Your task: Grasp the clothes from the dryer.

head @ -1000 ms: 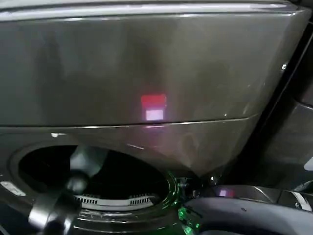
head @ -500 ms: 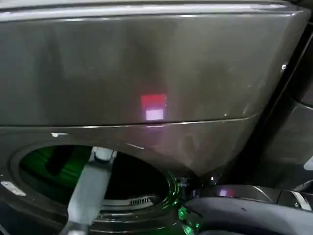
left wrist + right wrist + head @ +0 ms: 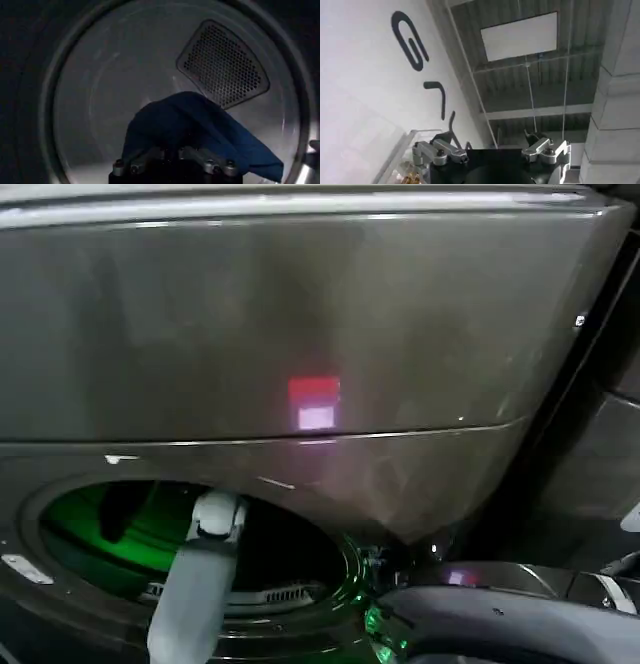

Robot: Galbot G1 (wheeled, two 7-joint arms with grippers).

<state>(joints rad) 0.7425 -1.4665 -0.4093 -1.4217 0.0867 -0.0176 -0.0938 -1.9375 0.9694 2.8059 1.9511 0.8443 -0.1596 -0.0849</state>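
Left gripper (image 3: pixel 175 162): inside the dryer (image 3: pixel 300 324) porthole, finger bases spread; tips hidden under cloth, so whether anything is held cannot be told.

Clothes (image 3: pixel 200 132): dark blue cloth, heaped on the drum floor directly ahead at 12 o'clock, touching the gripper front; long axis trailing toward 4 o'clock. Left arm nearer by far.

Perforated vent (image 3: pixel 222 62): drum back wall, 1 o'clock.

Right gripper (image 3: pixel 490 150): idle, wide open, empty, aimed at the ceiling; wall lettering partly readable, "G".

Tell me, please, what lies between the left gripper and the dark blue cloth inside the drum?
Nothing: in the left wrist view the small dark blue soft cloth lies right against the left gripper, covering the finger tips, with no gap between them.
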